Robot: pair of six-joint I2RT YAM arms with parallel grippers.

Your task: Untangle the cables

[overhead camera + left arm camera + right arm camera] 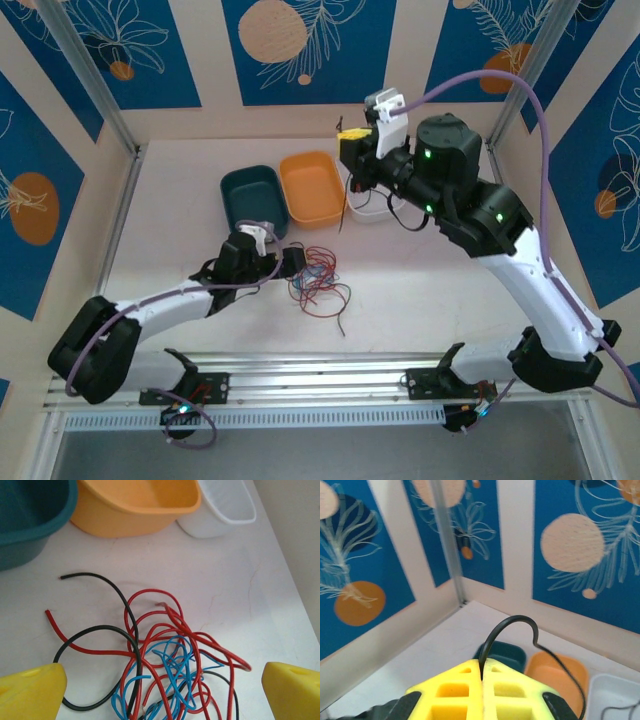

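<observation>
Early in the untangling, by the look of it. One black cable [512, 623] is out of the heap, pinched in the right gripper [482, 666], whose yellow fingers are pressed together on it. That gripper is raised high, just right of the orange bin [313, 187], & the cable's tail dangles toward the table beside that bin. What shows of the orange bin's inside has no wire in it. Another black cable lies in the white bin; the rest of the cables [170, 665], mostly red w/ blue & black, lie in one knotted bunch on the table, on the near side of the orange bin, so most of the job looks left to do. The left gripper [291, 262] sits low at the bunch's left edge, fingers [32, 692] wide apart, gripping nothing. The bunch lies between & just ahead of them, w/ the orange bin beyond; whether any wire touches a finger can't be told.
</observation>
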